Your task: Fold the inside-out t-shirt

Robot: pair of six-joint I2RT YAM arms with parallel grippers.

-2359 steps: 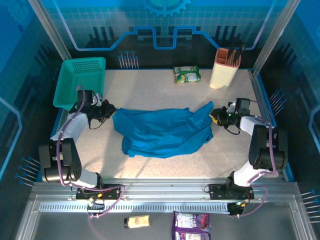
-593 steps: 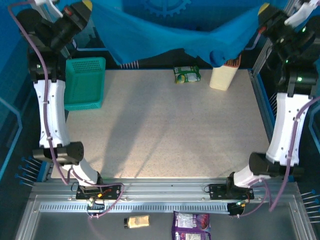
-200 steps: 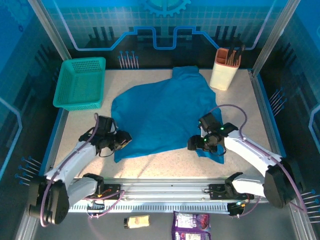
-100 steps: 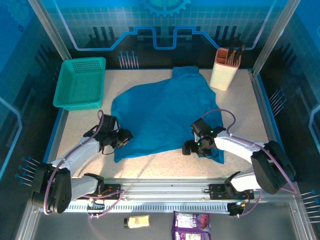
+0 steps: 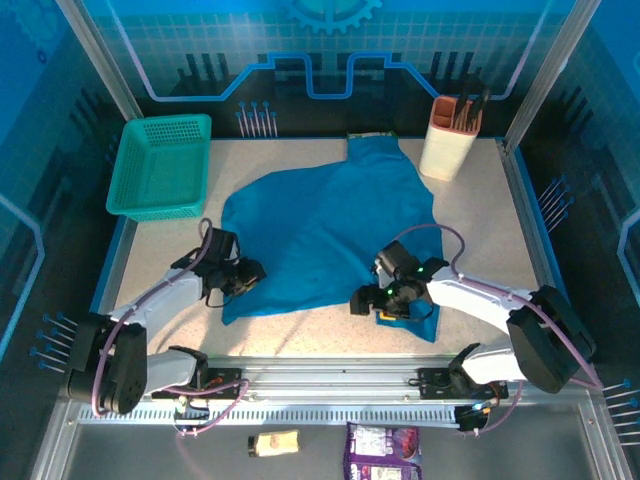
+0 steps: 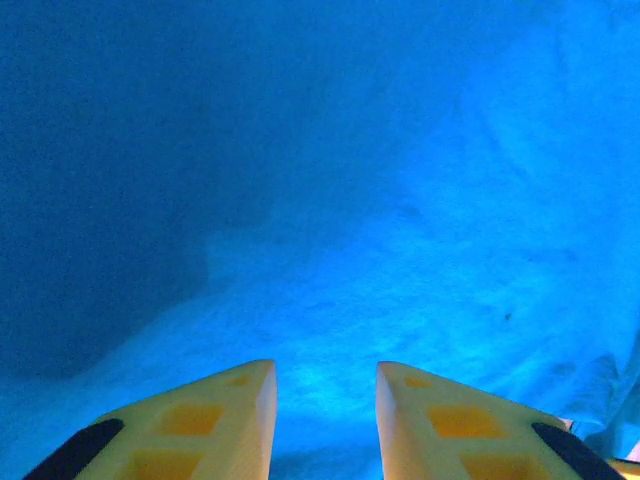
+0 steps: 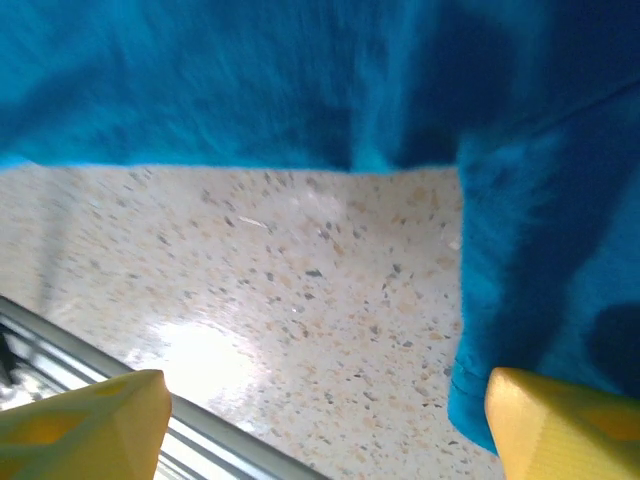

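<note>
Since half a second ago the right gripper (image 5: 362,301) has slid a little left and nearer, and the shirt's (image 5: 320,230) near right corner has slid along with it. The right arm lies low over the table (image 5: 480,230), reaching leftward from its base along the near side. In the wrist view its gripper (image 7: 322,380) stands wide open with bare table (image 7: 300,290) between the fingers, and one finger (image 7: 560,420) sits right at the hem of the shirt (image 7: 250,80).

The left arm also lies low, reaching rightward, with its gripper (image 5: 248,277) at the shirt's near left corner. In its wrist view the fingers (image 6: 220,420) are only narrowly parted over the shirt (image 6: 400,200); whether this gripper (image 6: 325,365) pinches any cloth cannot be told.

The shirt lies spread across the middle of the table, one end reaching the far edge.
</note>
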